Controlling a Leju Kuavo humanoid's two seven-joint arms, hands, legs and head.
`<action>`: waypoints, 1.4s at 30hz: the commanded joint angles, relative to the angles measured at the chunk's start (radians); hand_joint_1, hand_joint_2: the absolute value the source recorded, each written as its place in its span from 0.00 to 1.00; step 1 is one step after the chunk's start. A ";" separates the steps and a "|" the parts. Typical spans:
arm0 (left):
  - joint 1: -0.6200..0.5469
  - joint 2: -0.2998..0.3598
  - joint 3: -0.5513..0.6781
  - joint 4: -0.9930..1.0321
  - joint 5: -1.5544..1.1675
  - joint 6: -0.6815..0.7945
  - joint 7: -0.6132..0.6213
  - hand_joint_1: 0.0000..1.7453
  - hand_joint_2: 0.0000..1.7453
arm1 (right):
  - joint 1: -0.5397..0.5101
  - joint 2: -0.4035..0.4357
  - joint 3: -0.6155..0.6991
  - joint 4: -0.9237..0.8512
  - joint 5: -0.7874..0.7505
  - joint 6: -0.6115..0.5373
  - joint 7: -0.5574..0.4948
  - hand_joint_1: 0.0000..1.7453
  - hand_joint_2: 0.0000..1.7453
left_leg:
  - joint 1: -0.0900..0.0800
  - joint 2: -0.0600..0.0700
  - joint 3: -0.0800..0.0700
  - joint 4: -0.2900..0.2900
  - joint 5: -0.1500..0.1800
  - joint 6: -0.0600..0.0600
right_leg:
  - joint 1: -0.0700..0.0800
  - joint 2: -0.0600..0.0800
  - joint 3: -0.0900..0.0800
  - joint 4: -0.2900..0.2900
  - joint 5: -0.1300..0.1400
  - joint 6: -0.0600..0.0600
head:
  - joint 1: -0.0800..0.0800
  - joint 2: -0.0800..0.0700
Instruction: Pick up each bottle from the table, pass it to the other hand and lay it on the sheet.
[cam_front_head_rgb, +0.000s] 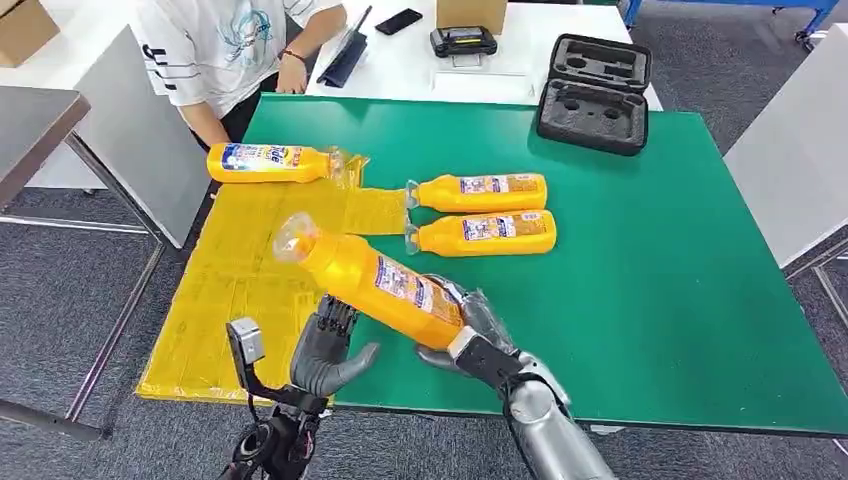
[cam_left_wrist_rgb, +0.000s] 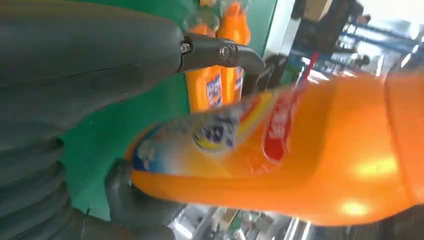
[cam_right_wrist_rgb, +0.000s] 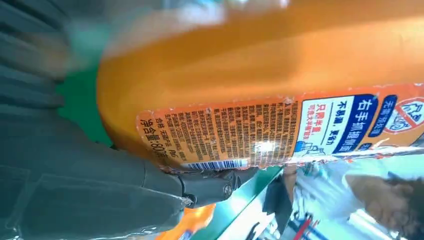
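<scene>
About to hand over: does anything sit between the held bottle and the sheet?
The left hand does. The right hand holds the bottle tilted over the yellow sheet; the left hand, beneath it, is open. One laid bottle lies at the sheet's far edge.

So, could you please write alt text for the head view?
The right hand holds an orange bottle tilted above the table edge, with the left hand open just under it. Two bottles lie on the green table, one bottle on the yellow sheet.

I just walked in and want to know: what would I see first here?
A big orange bottle held up over the near edge of the green table by the right robot hand, with the left robot hand open just below it. Another bottle already lies on the yellow sheet.
</scene>
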 joint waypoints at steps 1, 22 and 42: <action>-0.054 0.035 -0.040 0.067 0.053 -0.043 0.029 0.00 1.00 | -0.069 0.000 0.062 0.140 -0.015 0.032 -0.017 1.00 1.00 | 0.001 0.001 0.006 -0.001 -0.002 -0.002 | 0.001 0.001 0.006 -0.001 -0.001 -0.002 | 0.000 0.000; -0.086 0.021 -0.036 0.090 0.115 -0.065 0.034 0.00 1.00 | -0.044 -0.006 0.108 0.134 -0.005 0.034 -0.002 1.00 1.00 | 0.001 -0.001 0.004 -0.001 -0.001 -0.001 | 0.001 0.000 0.004 -0.001 -0.001 -0.001 | 0.000 0.000; -0.071 0.014 -0.031 0.120 0.146 -0.102 0.025 1.00 1.00 | -0.085 -0.009 0.169 0.232 0.011 0.071 -0.013 1.00 1.00 | 0.001 0.001 0.006 -0.001 -0.002 -0.001 | 0.001 0.002 0.006 -0.001 -0.001 -0.002 | 0.000 0.000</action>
